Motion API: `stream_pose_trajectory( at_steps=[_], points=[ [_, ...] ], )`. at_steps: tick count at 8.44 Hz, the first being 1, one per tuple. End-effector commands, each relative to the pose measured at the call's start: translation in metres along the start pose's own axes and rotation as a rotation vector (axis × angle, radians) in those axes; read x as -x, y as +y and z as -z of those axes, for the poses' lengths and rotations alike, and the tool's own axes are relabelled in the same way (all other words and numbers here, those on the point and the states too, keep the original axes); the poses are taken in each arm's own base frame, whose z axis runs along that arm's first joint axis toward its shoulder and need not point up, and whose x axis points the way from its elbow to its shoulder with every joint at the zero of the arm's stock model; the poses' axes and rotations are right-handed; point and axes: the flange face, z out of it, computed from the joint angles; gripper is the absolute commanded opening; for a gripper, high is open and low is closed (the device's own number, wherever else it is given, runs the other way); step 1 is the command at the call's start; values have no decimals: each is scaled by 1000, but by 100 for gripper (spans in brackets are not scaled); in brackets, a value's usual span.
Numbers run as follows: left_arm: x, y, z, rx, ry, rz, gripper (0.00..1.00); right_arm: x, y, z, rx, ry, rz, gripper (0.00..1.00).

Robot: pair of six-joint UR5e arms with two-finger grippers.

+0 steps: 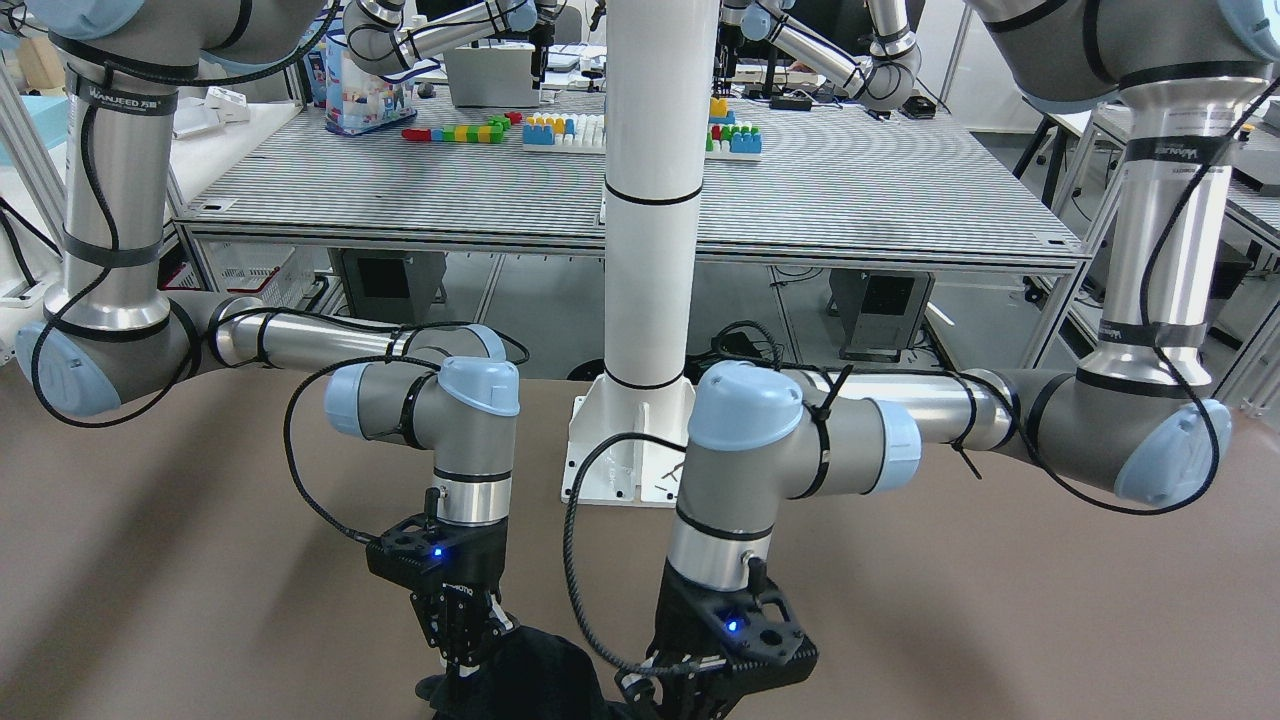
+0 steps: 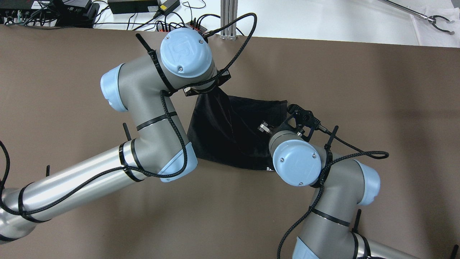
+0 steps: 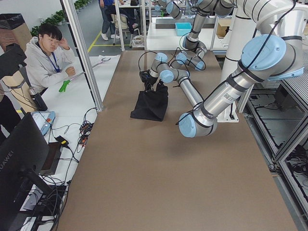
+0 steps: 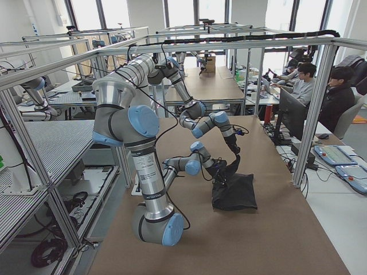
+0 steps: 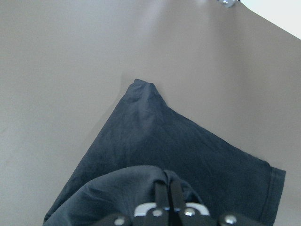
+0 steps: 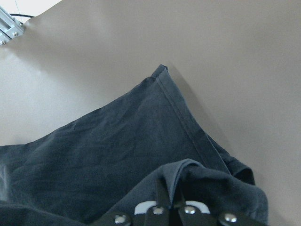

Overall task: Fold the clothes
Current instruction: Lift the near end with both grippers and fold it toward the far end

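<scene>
The clothes (image 2: 230, 136), a single black cloth, hung over the brown bench (image 2: 72, 72) out in front of the white pole (image 1: 650, 200), on the side away from the robot's base. Most of it hung in the air, and two spots near its edges were held up by the grippers. Both arms reached over it.

The left gripper (image 5: 164, 181) had its fingers (image 5: 160, 193) pressed together on a bunched piece of the cloth, which tented up to them. The right gripper (image 6: 169, 188) had its fingers pinched tight on a hemmed fold that curled over the tips.

To my eye the cloth would handle light and limp. It creased, sagged between the two holds and showed no stiffness of its own. It should drape wherever it is led, but it could slip from a shallow pinch. The matte weave looked grippy rather than slick. The best hold seemed to be at the corners, right on the doubled hem (image 6: 181, 117), where the fabric is thickest.
</scene>
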Motion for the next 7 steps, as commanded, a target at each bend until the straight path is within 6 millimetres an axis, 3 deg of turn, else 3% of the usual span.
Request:
stream_pose_trajectory(
  at_steps=[1,3,4,5,6,7],
  points=[
    [-2,-34,-53,-31,-37,-37,0,34,-19,-59,-45,-14,-24,0],
    [8,-50,-90,-37,-44,-99,0,55,-38,-112,-67,-23,-17,0],
    [17,-57,-114,-40,-34,-128,0,55,-49,-128,-66,-27,-5,0],
    [26,-60,-138,-39,-34,-145,0,53,-55,-133,-62,-22,22,0],
    [30,-62,-148,-40,-25,-169,15,53,-58,-133,-64,-22,34,3],
    [35,-60,-151,-40,-25,-219,99,53,-65,-133,-72,-20,29,56]
  ],
)
